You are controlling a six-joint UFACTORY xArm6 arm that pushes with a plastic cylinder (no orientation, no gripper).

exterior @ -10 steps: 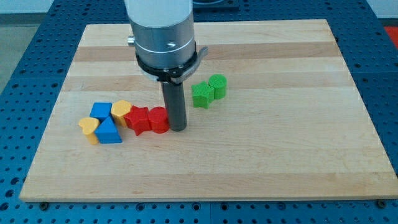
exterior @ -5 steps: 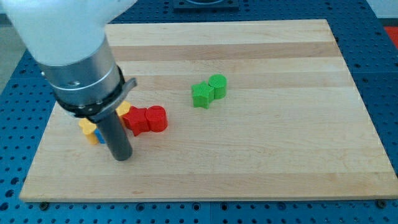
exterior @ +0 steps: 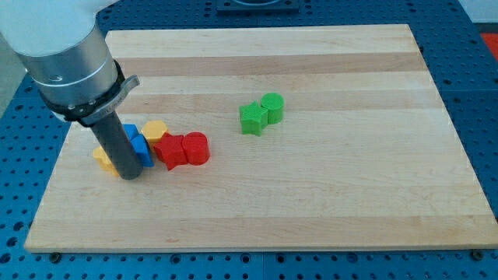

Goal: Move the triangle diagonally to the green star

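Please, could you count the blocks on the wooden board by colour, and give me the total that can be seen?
Green: 2, the green star block and the green cylinder block.
Red: 2, the red star block and the red cylinder block.
Blue: 2, partly hidden blue blocks.
Yellow: 2, one yellow block, another.
Total: 8 visible.

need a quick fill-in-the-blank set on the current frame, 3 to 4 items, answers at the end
1. My tip stands at the view's ____ end of the block cluster.
2. The green star touches a green ____ on its right.
3. The two red blocks lie to the view's ____ of the blue blocks.
4. The rod hides part of a ____ block at the cluster's left edge.

Answers: left; cylinder; right; yellow
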